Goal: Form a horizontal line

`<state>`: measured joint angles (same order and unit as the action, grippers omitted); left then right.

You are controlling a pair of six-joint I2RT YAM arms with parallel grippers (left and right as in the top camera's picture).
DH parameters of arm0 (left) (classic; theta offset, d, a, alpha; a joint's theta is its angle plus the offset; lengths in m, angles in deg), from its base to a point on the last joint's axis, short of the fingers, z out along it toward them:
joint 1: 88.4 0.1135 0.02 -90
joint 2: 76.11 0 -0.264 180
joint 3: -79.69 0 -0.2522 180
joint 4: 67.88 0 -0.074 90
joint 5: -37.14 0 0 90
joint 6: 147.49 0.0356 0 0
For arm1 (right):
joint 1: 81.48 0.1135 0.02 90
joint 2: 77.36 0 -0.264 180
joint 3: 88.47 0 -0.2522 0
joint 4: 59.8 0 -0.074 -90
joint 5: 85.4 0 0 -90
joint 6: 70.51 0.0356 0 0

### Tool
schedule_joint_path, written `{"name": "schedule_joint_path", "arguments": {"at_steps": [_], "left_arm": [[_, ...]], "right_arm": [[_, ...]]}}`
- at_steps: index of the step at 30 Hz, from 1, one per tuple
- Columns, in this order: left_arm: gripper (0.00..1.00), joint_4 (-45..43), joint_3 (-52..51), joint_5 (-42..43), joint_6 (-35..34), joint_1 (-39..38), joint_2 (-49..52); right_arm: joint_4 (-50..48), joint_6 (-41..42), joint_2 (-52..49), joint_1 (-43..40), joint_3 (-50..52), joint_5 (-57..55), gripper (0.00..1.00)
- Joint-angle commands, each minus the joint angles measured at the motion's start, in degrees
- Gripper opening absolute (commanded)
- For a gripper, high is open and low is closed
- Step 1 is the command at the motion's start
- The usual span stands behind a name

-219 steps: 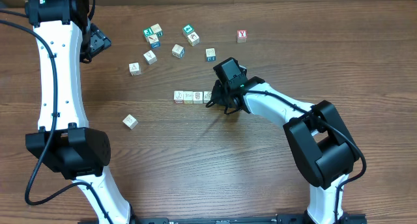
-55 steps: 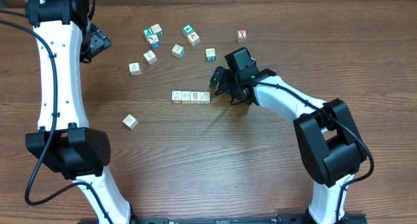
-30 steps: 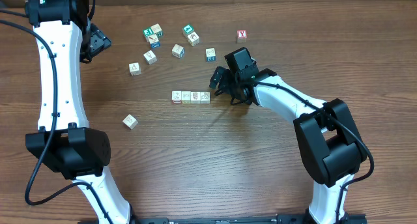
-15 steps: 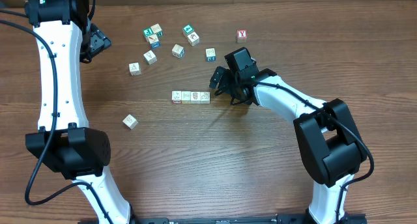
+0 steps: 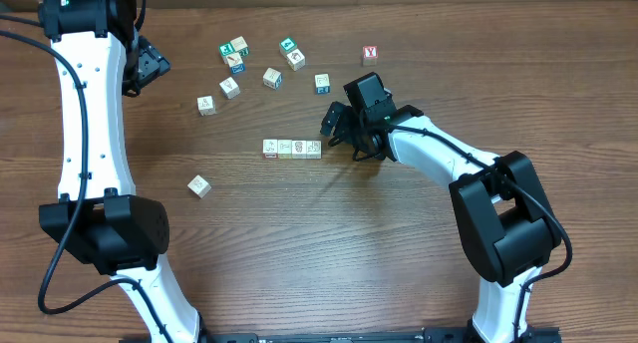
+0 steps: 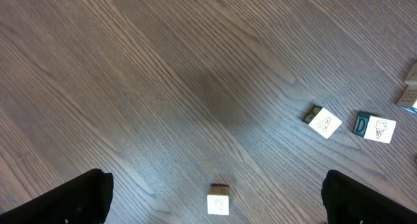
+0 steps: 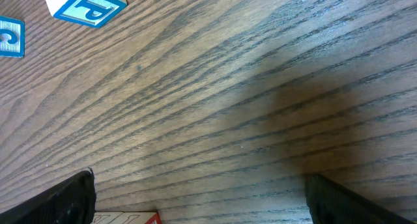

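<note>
Your right gripper (image 5: 337, 132) has backed off the row of four pale wooden cubes (image 5: 292, 149) mid-surface, fingers wide (left gripper (image 5: 150, 66) likewise); the line looks complete.

A robotics lab test bench: a white-and-black left arm (image 5: 85, 114) and right arm (image 5: 431, 159) with trailing black cables (image 5: 47, 283) stand at a wood-grain table (image 5: 299, 248) strewn with small printed wooden cubes (image 5: 272, 78).

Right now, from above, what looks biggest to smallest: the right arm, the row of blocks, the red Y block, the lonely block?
1. right arm
2. row of blocks
3. red Y block and lonely block: these two look about the same, so I won't rank them.
</note>
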<state>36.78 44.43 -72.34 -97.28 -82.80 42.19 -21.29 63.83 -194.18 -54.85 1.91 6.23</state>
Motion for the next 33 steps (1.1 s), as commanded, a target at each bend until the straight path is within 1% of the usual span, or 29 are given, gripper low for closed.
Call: {"name": "schedule_joint_path", "arguments": {"at_steps": [1,11,23,33], "left_arm": [[0.99,0.09,0.74,0.02,1.25,-0.5,-0.68],[1.0,0.09,0.74,0.02,1.25,-2.73,-3.65],[1.0,0.13,0.74,0.02,1.25,-3.02,-14.23],[1.0,0.15,0.74,0.02,1.25,-3.04,-15.69]], "right_arm": [[1.9,0.2,-3.74,-0.94,3.04,-2.43,1.0],[1.9,0.2,-3.74,-0.94,3.04,-2.43,1.0],[1.9,0.2,-3.74,-0.94,3.04,-2.43,1.0],[1.9,0.2,-3.74,-0.94,3.04,-2.43,1.0]]}}
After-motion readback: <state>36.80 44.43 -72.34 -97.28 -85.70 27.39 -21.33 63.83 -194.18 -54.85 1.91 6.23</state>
